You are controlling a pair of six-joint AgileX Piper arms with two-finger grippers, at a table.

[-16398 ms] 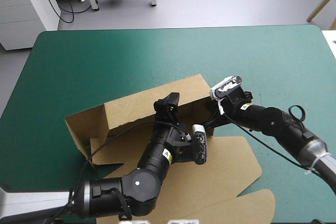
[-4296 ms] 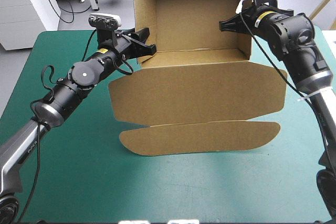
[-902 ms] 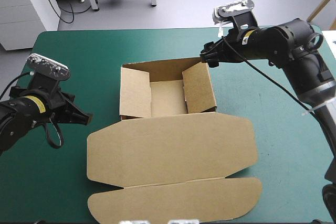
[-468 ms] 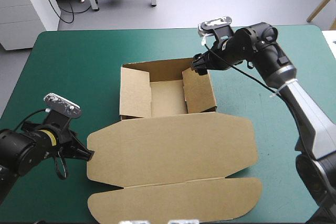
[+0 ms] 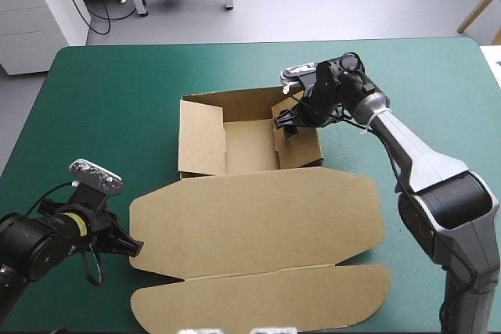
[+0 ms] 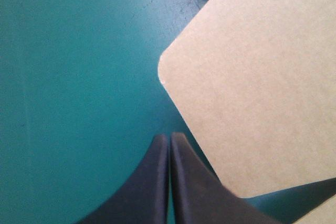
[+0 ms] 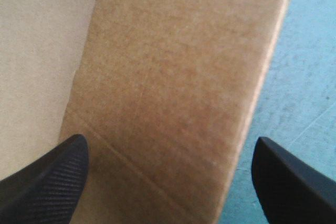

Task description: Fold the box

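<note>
Nearest me, the brown box (image 5: 258,220) lies in the middle of the desk (image 5: 117,99). Its lid (image 5: 313,209) is flat on the teal-green cover (image 6: 68,77), and the long rounded flap (image 5: 266,303) reaches toward the near edge. Low at the near left, the left arm (image 5: 47,236) comes in. The left jaws are pressed together in one point, resting over the cover just beside the lid's rounded left corner (image 6: 164,74). Farther back the open tray (image 5: 249,146) stands with its walls up. The right arm (image 5: 407,146) reaches in from the near right. The right jaws are wide apart, straddling the tray's right wall (image 7: 173,87), one side over the tray and the other over the cover.
</note>
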